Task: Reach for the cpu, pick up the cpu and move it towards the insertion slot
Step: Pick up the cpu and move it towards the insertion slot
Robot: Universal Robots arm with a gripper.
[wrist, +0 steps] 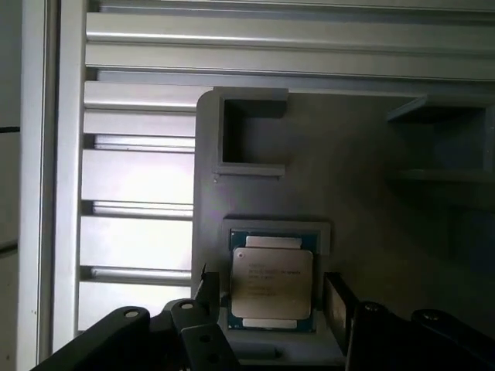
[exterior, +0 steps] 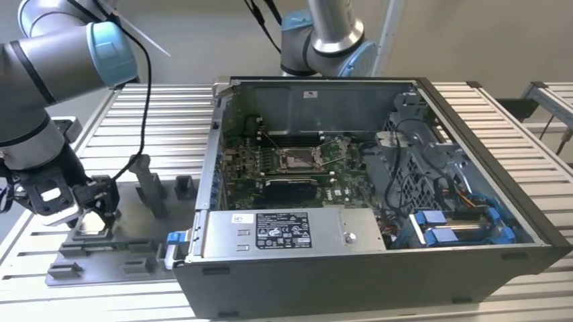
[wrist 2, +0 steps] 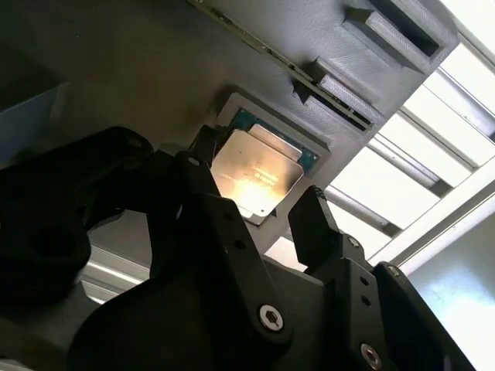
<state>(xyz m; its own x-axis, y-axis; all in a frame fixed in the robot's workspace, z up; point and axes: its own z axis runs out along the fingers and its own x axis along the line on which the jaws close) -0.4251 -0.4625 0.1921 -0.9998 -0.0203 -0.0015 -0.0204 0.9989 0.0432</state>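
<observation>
Fingers [wrist: 337,308] of the gripper [wrist: 272,300] stand apart, one on each side of the cpu [wrist: 272,282], clamping nothing
Lying flat with its pale metal face up, the cpu sits in a shallow square pocket [wrist: 278,226] of the grey fixture plate [wrist: 348,154], its edges parallel to the pocket's walls; it is so close to square that I cannot tell a long axis, and the fingers flank two opposite edges with a slim gap at each. In the exterior view the plate rests on the slatted table [exterior: 152,114], with grey posts [exterior: 147,191] standing on it, just beside the open computer case [exterior: 501,154] on the exterior view's left. Inside the case the insertion slot [exterior: 296,159], silver-framed with a dark centre, lies level on the green circuit board [exterior: 241,168], well apart from the gripper and the cpu
</observation>
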